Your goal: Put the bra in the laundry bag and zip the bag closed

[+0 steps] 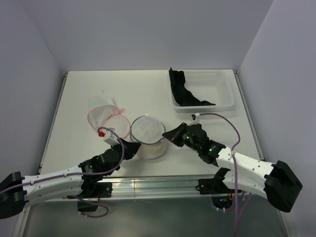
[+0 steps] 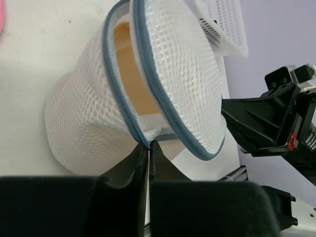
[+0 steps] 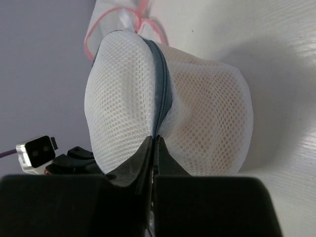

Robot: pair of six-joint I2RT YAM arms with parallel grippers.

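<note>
The laundry bag (image 1: 147,129) is a round white mesh tub with a grey-blue zipper, standing mid-table. In the left wrist view the lid gapes along the zipper (image 2: 123,94), and the peach bra (image 2: 132,69) shows inside. My left gripper (image 1: 132,145) is shut, its tips (image 2: 149,144) pinching the zipper edge at the bag's left side. My right gripper (image 1: 169,136) is shut too, its tips (image 3: 154,138) nipping the seam where the zipper (image 3: 162,84) runs closed on the bag's right side. The peach tint of the bra (image 3: 210,116) shows through the mesh.
A white plastic basket (image 1: 217,89) stands at the back right with a black garment (image 1: 183,91) draped over its left wall. A second mesh bag with pink trim (image 1: 104,114) lies left of the laundry bag. A metal rail (image 1: 148,185) runs along the near table edge.
</note>
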